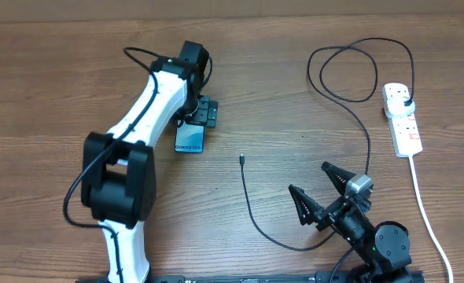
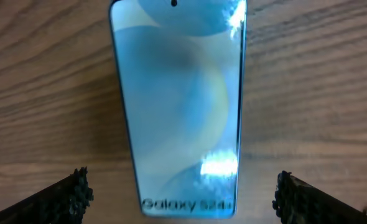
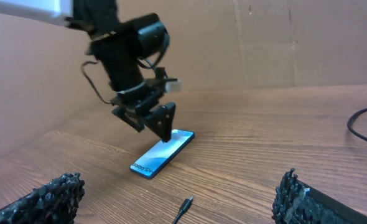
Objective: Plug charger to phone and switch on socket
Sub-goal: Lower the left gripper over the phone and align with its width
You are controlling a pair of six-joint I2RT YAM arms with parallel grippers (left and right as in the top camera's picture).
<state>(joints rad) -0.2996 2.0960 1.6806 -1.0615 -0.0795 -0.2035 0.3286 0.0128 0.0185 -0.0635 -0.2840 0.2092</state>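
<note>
phone (image 1: 189,140) flat, screen up; charger (image 1: 246,189) plugged into socket (image 1: 403,118), tip lying free near phone

A wooden table (image 1: 51,71) lies under both the left gripper (image 1: 203,114) and the right gripper (image 1: 309,178). It is brown, with fine grain running side to side in the overhead view. Around the phone below the left gripper the grain shows as long dark streaks, slightly blurred. Ahead of the right gripper, beyond the table's far edge, stands a brown wall (image 3: 333,43), matte like cardboard, with two upright seams in it. To that gripper's front left a second brown panel (image 3: 22,81) meets the table along a slanting line. In the overhead view a pale band (image 1: 421,6) runs past the table's far edge, beyond both grippers.
</note>
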